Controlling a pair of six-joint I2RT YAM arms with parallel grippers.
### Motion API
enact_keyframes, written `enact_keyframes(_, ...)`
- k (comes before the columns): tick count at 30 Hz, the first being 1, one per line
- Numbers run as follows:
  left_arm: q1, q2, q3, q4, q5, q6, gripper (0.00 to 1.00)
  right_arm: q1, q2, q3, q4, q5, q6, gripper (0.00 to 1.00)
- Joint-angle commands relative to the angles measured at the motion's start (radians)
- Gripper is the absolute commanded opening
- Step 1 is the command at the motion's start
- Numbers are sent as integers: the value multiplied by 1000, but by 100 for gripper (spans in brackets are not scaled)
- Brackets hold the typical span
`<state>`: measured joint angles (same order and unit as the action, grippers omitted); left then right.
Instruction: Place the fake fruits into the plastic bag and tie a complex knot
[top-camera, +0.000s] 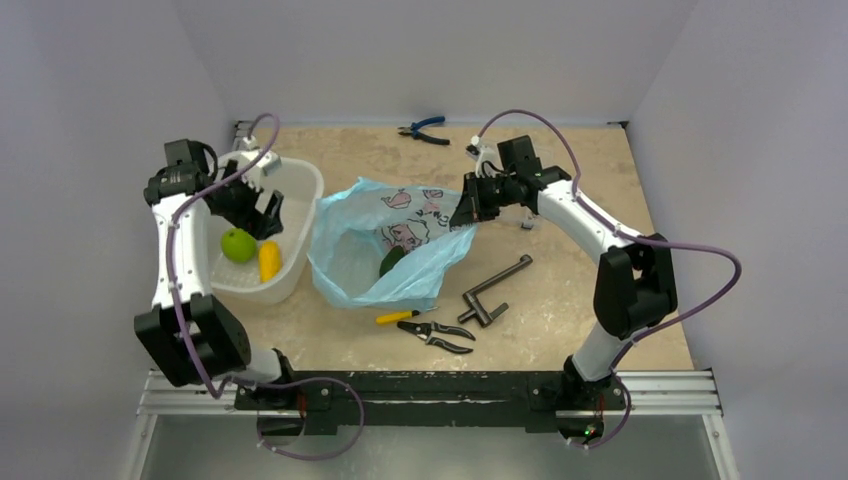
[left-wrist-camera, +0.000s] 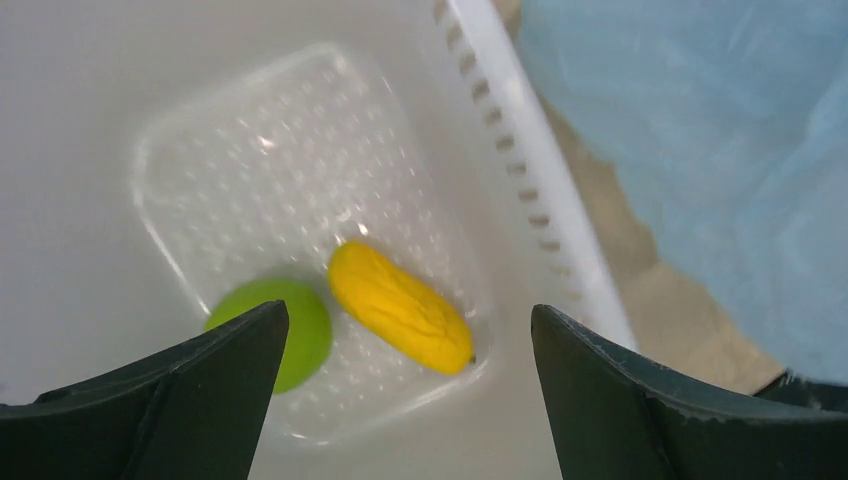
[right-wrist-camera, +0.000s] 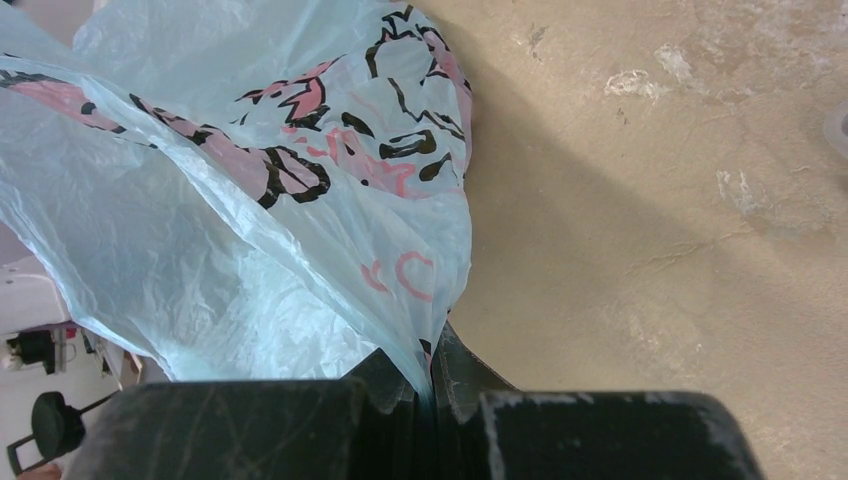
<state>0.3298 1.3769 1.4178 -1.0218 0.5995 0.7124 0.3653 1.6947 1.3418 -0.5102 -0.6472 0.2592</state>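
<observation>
The light-blue plastic bag (top-camera: 385, 245) lies open mid-table with the dark green oval fruit (top-camera: 391, 261) inside it. My right gripper (top-camera: 468, 212) is shut on the bag's right edge, pinching the film (right-wrist-camera: 300, 200) between its jaws (right-wrist-camera: 430, 385). The bright green round fruit (top-camera: 238, 244) and the yellow fruit (top-camera: 269, 261) lie in the white perforated tub (top-camera: 300, 190). My left gripper (top-camera: 255, 212) hangs open over the tub, above the green fruit (left-wrist-camera: 300, 325) and the yellow fruit (left-wrist-camera: 400, 308). No knot shows.
Black pruning shears (top-camera: 437, 335), a yellow-handled tool (top-camera: 396, 317) and a dark metal faucet (top-camera: 493, 290) lie in front of the bag. Blue-handled pliers (top-camera: 424, 130) lie at the back edge. Walls close in on three sides.
</observation>
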Motion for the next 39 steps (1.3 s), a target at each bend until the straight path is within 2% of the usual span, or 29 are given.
enact_keyframes(1, 26, 65, -88, -139, -93, 522, 93, -4, 7, 51, -33, -22, -41, 0)
enact_keyframes(2, 36, 101, -86, -88, -118, 516, 94, -4, 12, 57, -43, -23, -47, 0)
enact_keyframes(4, 37, 214, -4, -98, -164, 465, 91, -4, 18, 68, -57, -13, -56, 0)
enact_keyframes(8, 38, 346, 76, -98, -179, 220, 86, -6, 16, 80, -61, 7, -61, 0)
enact_keyframes(13, 35, 338, -1, -58, -185, -143, 83, -6, 11, 77, -52, 23, -59, 0)
enact_keyframes(16, 34, 280, -97, 54, -295, -353, 85, -6, 11, 75, -42, 26, -53, 0)
enact_keyframes(20, 24, 275, -159, 159, -440, -519, 82, -5, 20, 80, -43, 22, -53, 0)
enact_keyframes(24, -12, 327, -168, 205, -517, -592, 79, -5, 25, 83, -44, 24, -55, 0)
enact_keyframes(28, -44, 385, -177, 227, -522, -630, 77, -6, 26, 80, -43, 27, -56, 0)
enact_keyframes(36, -57, 473, -116, 194, -531, -677, 60, -5, 25, 88, -49, 35, -59, 0)
enact_keyframes(39, -57, 428, -104, 205, -514, -651, 36, -6, 21, 87, -50, 39, -62, 0)
